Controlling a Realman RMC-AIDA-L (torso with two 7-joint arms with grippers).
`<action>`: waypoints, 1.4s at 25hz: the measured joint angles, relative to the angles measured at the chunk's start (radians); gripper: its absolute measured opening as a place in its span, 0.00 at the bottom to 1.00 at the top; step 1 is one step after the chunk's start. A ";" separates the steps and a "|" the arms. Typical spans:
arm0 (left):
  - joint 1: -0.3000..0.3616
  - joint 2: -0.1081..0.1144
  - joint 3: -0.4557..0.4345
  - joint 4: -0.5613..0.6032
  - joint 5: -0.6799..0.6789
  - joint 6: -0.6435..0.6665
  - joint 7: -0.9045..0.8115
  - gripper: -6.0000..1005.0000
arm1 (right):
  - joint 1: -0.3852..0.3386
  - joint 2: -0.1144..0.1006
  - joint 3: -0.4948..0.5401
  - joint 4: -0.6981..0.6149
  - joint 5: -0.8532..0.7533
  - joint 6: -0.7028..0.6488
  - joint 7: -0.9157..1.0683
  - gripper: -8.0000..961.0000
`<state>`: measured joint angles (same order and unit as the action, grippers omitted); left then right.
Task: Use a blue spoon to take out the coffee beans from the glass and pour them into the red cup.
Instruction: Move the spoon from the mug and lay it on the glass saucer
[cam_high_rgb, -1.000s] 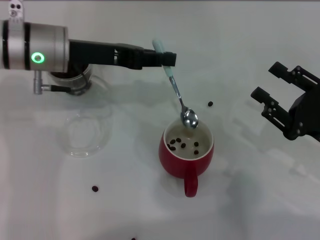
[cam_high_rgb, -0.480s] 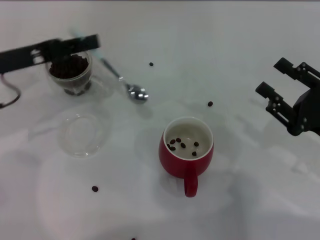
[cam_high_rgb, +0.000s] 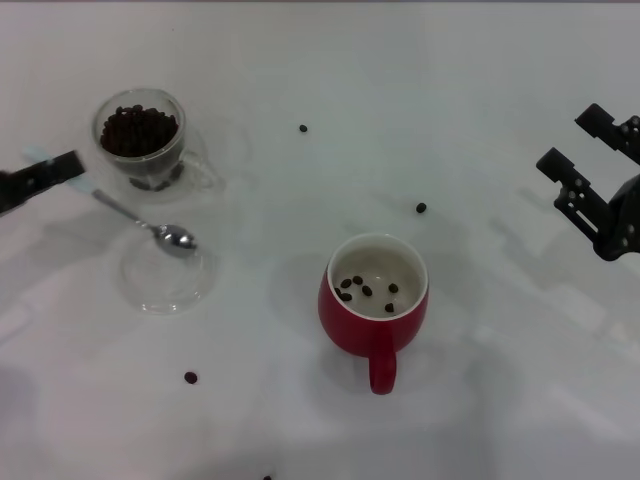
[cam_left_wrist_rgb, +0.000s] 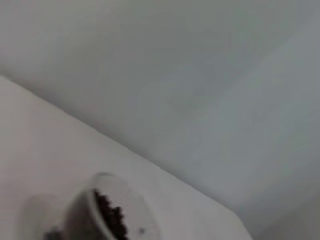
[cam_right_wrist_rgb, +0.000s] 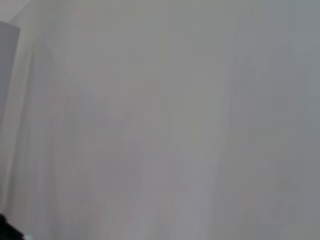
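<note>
My left gripper (cam_high_rgb: 62, 170) is at the far left edge of the head view, shut on the pale handle of the blue spoon (cam_high_rgb: 176, 239). The spoon slants down to the right, and its empty metal bowl is over the far rim of a flat clear dish (cam_high_rgb: 150, 290). Just right of the gripper stands the glass (cam_high_rgb: 140, 135), filled with coffee beans (cam_high_rgb: 138, 128); the left wrist view also shows the glass (cam_left_wrist_rgb: 112, 215). The red cup (cam_high_rgb: 372, 325) sits in the middle, handle toward me, with several beans inside. My right gripper (cam_high_rgb: 590, 175) hangs open at the right edge.
Loose beans lie on the white table: one behind the cup (cam_high_rgb: 421, 208), one farther back (cam_high_rgb: 303, 128), one at the front left (cam_high_rgb: 190, 377). The right wrist view shows only blank pale surface.
The left arm has swung back to the left with the spoon, from over the red cup past the glass to the dish. The right gripper has drifted slightly right.
</note>
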<state>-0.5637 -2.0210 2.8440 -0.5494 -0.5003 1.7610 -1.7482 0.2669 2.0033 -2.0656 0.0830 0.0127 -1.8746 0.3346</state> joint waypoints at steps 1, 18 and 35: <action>0.022 0.001 0.000 -0.002 -0.012 -0.002 0.000 0.14 | -0.003 0.000 0.001 0.001 0.000 0.000 0.003 0.58; 0.094 -0.007 0.000 0.005 -0.030 -0.099 0.003 0.16 | -0.044 -0.003 0.003 0.004 0.000 -0.008 0.011 0.58; 0.039 -0.036 0.000 0.023 0.061 -0.150 -0.005 0.19 | -0.040 -0.001 0.002 0.003 0.000 -0.005 0.004 0.59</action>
<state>-0.5249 -2.0573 2.8440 -0.5263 -0.4396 1.6113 -1.7530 0.2264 2.0019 -2.0632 0.0864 0.0122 -1.8800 0.3389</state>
